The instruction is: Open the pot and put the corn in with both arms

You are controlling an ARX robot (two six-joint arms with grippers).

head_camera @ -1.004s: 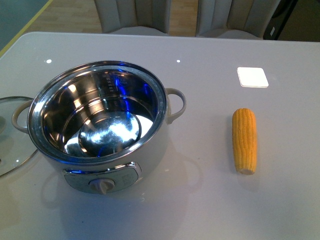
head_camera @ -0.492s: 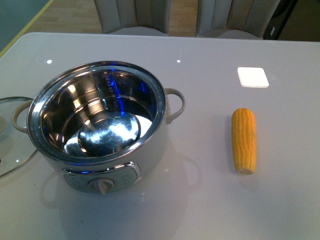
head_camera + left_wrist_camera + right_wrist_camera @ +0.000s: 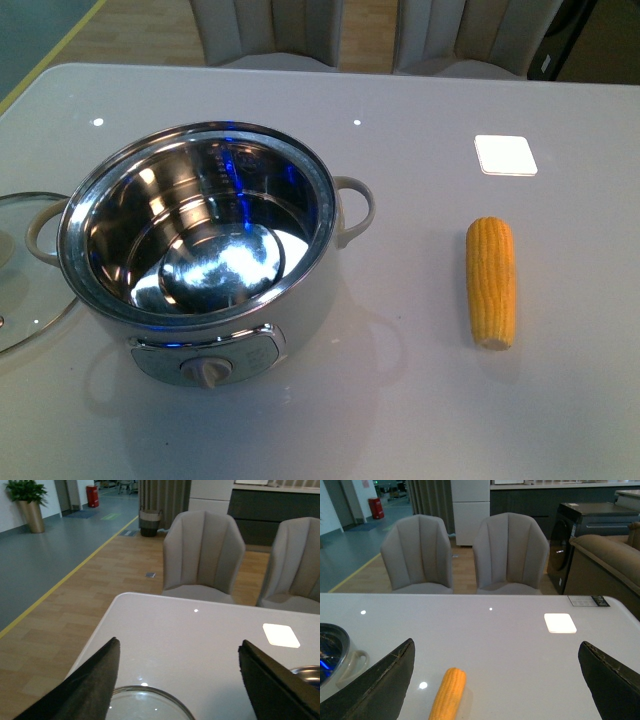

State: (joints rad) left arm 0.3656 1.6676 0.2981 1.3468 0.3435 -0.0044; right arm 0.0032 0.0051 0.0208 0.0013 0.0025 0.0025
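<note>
The pot (image 3: 240, 330) stands open on the white table at the left in the front view, its steel bowl empty. Its rim and one handle (image 3: 351, 664) show in the right wrist view. The corn (image 3: 491, 281) lies on the table to the pot's right, and also shows in the right wrist view (image 3: 448, 693). My left gripper (image 3: 179, 652) is open above the glass lid (image 3: 147, 705). My right gripper (image 3: 496, 652) is open and empty above the table, with the corn below it towards one finger. Neither arm shows in the front view.
The glass lid (image 3: 20, 290) lies flat on the table left of the pot. A white square patch (image 3: 505, 154) sits at the back right. Two grey chairs (image 3: 265, 30) stand behind the table's far edge.
</note>
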